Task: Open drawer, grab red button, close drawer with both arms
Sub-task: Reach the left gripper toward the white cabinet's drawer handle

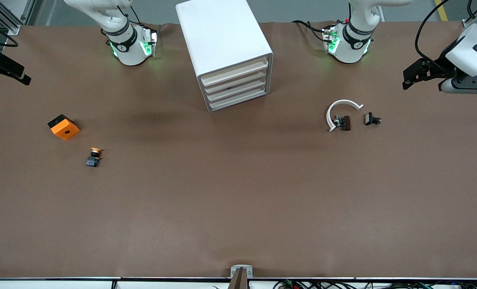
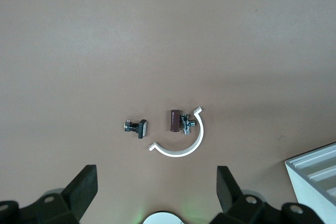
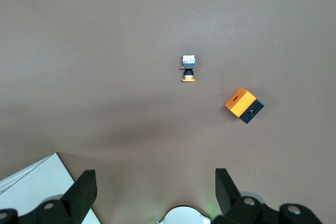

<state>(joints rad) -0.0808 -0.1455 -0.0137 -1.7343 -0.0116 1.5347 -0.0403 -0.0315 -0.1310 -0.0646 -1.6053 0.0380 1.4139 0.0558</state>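
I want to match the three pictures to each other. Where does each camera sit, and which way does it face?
Front view: high, facing both bases, over the white drawer cabinet.
Left wrist view: on the left arm, looking down at the white clip; open left gripper shows.
Right wrist view: on the right arm, looking down at the orange cube; open right gripper shows.
Shared: both wrist views show a cabinet corner, also in front.

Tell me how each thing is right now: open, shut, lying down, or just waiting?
drawer cabinet: all drawers shut.
left gripper: open, holding nothing, waiting.
right gripper: open, holding nothing, waiting.
yellow-capped button: lying on its side.
orange cube: resting on the table, hole up.
white half ring: lying flat.
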